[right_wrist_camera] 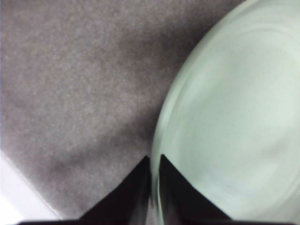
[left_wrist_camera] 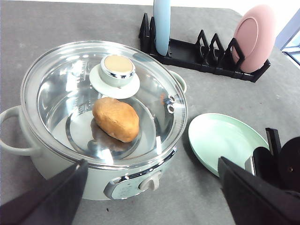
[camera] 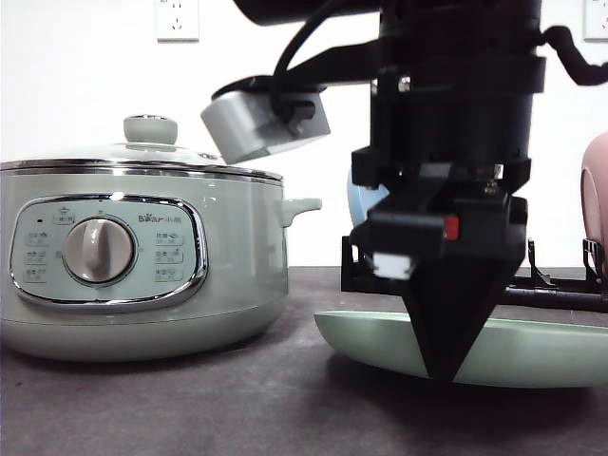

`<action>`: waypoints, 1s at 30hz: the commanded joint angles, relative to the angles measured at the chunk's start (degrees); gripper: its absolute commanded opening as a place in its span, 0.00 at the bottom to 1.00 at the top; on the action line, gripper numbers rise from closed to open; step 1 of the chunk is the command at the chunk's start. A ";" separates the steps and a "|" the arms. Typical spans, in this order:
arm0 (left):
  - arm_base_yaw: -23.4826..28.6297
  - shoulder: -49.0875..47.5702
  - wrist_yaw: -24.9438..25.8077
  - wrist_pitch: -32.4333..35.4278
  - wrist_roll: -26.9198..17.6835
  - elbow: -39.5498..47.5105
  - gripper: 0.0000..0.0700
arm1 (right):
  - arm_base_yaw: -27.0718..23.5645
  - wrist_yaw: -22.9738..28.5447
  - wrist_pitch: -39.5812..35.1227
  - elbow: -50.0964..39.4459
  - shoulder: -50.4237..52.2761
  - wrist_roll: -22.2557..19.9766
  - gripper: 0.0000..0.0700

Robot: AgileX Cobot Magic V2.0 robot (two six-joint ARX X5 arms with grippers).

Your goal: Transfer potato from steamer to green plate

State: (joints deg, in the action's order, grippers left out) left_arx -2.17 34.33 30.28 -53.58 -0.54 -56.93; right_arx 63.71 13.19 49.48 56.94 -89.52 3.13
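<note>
Here, at the left of the front view, the steamer [camera: 142, 256] sits on the dark grey table [camera: 190, 408], its lid [camera: 142, 157] on and its control knob [camera: 98, 250] facing the camera. In the left wrist view the same pot fills the left and centre of the frame, and through the glass lid [left_wrist_camera: 105, 101] the potato [left_wrist_camera: 116, 119] lies on the steamer's floor, just below the lid knob [left_wrist_camera: 117, 69] in the picture. The left gripper [left_wrist_camera: 154, 206] hangs above the steamer's front edge with its two dark fingers [left_wrist_camera: 51, 197] spread far apart at the lower corners of that frame, holding nothing.

Right of the steamer, the green plate [left_wrist_camera: 222, 140] is tilted, its near rim raised off the table, close to the pot but not touching it. Behind both, toward the upper right of the left wrist view, a black rack [left_wrist_camera: 201, 56] holds a blue plate [left_wrist_camera: 162, 23] and a pink plate [left_wrist_camera: 253, 37] on edge.

In the centre right of the front view the right gripper [camera: 446, 370] points straight down, its tip at the near rim of the green plate [camera: 532, 351]. In the right wrist view its fingers [right_wrist_camera: 131, 197] come together on either side of the plate's rim [right_wrist_camera: 161, 140] with only a thin slit between them; the rim seems to run into that slit, so the gripper looks closed on the plate's edge.
</note>
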 commanded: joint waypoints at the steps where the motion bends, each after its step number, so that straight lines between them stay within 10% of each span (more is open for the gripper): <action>1: -0.15 0.15 0.20 0.50 0.09 -1.20 0.81 | 0.67 -0.57 -0.70 0.36 -1.05 1.41 0.25; 5: -0.15 0.15 0.20 0.48 0.09 -1.20 0.81 | 0.62 -1.22 -0.84 0.36 -1.05 1.77 0.48; 21: -0.15 0.15 0.20 0.50 0.11 -1.20 0.81 | -1.60 1.07 3.24 9.94 4.95 -1.14 0.48; 30: -0.15 0.15 0.20 0.48 0.13 -1.20 0.81 | -12.72 -16.06 -4.15 16.14 13.76 -2.73 0.48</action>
State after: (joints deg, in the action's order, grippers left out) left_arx -2.17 34.33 30.28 -53.60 -0.54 -56.93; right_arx 51.47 0.03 46.42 71.85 -75.85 1.14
